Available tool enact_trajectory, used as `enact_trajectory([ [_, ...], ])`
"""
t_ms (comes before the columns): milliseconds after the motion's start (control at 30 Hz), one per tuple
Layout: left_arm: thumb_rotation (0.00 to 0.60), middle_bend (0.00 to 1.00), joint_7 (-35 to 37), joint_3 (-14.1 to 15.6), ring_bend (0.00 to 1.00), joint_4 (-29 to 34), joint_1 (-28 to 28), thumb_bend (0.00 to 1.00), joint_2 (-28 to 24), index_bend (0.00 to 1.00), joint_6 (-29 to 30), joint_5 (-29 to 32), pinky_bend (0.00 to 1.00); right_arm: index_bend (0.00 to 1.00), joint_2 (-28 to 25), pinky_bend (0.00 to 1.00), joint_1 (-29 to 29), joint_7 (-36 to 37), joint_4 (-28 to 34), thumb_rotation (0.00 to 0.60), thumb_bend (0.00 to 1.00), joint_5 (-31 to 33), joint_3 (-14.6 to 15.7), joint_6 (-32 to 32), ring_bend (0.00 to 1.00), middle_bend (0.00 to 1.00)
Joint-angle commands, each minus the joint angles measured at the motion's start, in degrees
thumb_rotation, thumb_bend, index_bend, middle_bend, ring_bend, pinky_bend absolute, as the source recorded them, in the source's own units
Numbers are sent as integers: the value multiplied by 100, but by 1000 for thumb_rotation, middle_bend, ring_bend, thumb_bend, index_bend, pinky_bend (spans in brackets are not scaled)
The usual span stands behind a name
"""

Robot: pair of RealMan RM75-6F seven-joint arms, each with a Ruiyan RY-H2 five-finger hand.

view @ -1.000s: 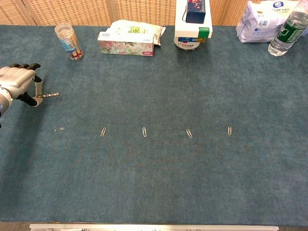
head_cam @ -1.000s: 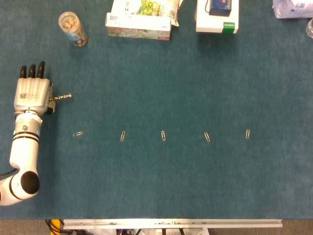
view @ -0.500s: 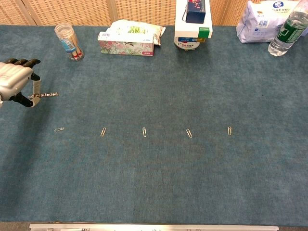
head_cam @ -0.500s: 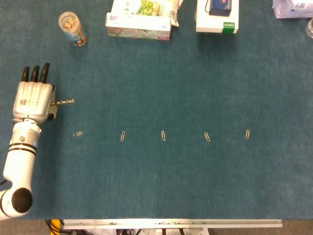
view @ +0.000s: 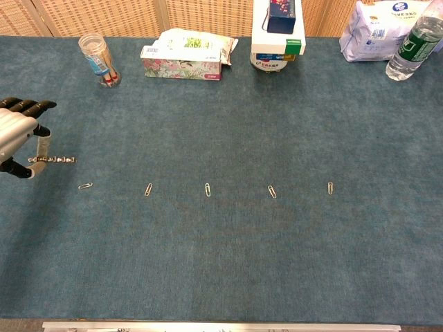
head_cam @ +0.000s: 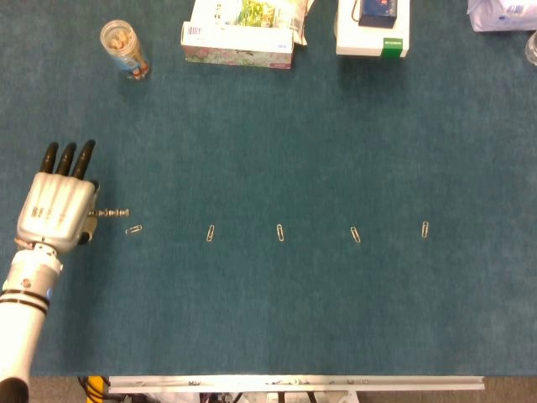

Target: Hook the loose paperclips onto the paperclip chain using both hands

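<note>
My left hand (head_cam: 57,210) is over the left edge of the table, fingers pointing away from me. It pinches a short paperclip chain (head_cam: 112,214) that sticks out to the right, also visible in the chest view as the chain (view: 54,160) beside the hand (view: 17,135). Several loose paperclips lie in a row on the blue mat: the leftmost clip (head_cam: 133,229) just below the chain's tip, then further clips (head_cam: 211,233), (head_cam: 280,232) and more to the right. The leftmost clip (view: 86,185) lies apart from the chain. My right hand is out of sight.
At the back stand a clear jar (head_cam: 125,49), a floral tissue box (head_cam: 237,34) and a white box (head_cam: 373,34). A white bag (view: 377,28) and a water bottle (view: 417,38) occupy the back right corner. The table's front edge (head_cam: 294,382) runs along the bottom.
My left hand has moved toward me with the chain, bringing the chain's tip down close to the leftmost loose paperclip. The loose clips have not moved.
</note>
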State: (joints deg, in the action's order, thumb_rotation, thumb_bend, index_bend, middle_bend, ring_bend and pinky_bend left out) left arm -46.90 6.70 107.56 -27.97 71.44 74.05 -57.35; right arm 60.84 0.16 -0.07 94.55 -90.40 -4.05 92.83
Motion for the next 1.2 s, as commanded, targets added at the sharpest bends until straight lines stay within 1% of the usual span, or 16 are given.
enact_trajectory([
  [33, 600, 0, -46, 101, 0, 68, 96, 358, -47, 560, 38, -84, 4, 429, -5, 438, -4, 7, 0, 600, 613, -4, -1, 8, 370, 421],
  [300, 600, 0, -65, 147, 0, -139, 246, 358, 118, 560, -17, -116, 4, 430, -21, 438, -16, 28, 13, 600, 614, -23, -2, 40, 370, 421],
  [533, 600, 0, -72, 28, 0, -529, 258, 358, 387, 561, -250, 175, 5, 429, -40, 438, -22, 56, 19, 600, 613, -15, -10, 49, 370, 421],
  [933, 600, 0, -344, -189, 0, -822, 101, 358, 853, 561, -485, 408, 4, 429, -66, 438, -34, 99, 26, 600, 613, -29, -15, 79, 370, 421],
  [1200, 600, 0, -572, -189, 0, -896, 67, 358, 979, 562, -467, 549, 4, 429, -98, 438, -52, 138, 38, 600, 613, -54, -19, 126, 370, 421],
])
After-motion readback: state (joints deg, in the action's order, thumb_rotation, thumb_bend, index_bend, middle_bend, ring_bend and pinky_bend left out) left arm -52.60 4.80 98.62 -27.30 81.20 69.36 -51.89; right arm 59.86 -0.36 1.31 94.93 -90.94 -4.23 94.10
